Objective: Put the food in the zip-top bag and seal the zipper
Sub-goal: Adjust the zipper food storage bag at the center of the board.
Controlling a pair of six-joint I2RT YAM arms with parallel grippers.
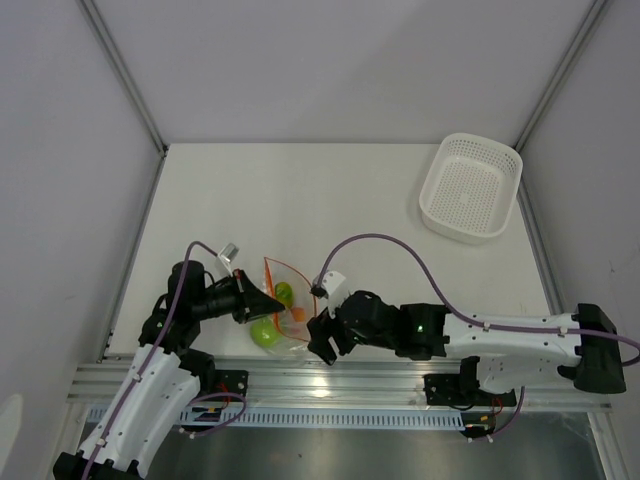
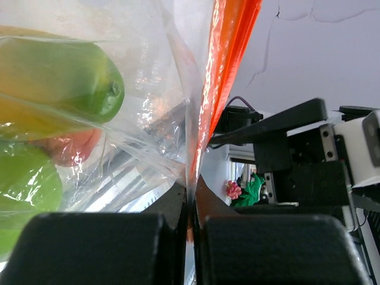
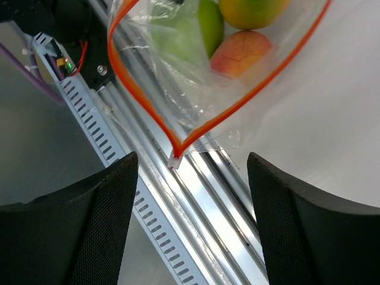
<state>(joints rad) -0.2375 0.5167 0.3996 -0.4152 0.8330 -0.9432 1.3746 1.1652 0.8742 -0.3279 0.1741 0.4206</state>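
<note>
The clear zip-top bag (image 1: 282, 312) hangs at the table's near edge with the food inside: a lime-green ball (image 1: 266, 333), a yellow-orange piece (image 1: 284, 293) and a red-orange one (image 1: 296, 314). My left gripper (image 1: 262, 300) is shut on the bag's edge at the zipper (image 2: 225, 65); the left wrist view shows its jaws (image 2: 191, 199) pinching the strip. My right gripper (image 1: 314, 335) is open just right of the bag. In the right wrist view it (image 3: 191, 172) faces the zipper's (image 3: 178, 145) corner end without touching. The zipper forms an open loop; the fruits (image 3: 243, 50) show through the bag (image 3: 178, 71).
A white perforated basket (image 1: 470, 187) stands at the table's far right. The aluminium rail (image 1: 330, 380) and slotted cable duct (image 3: 119, 160) run along the near edge, under the bag. Grey walls close in the table's left, back and right sides.
</note>
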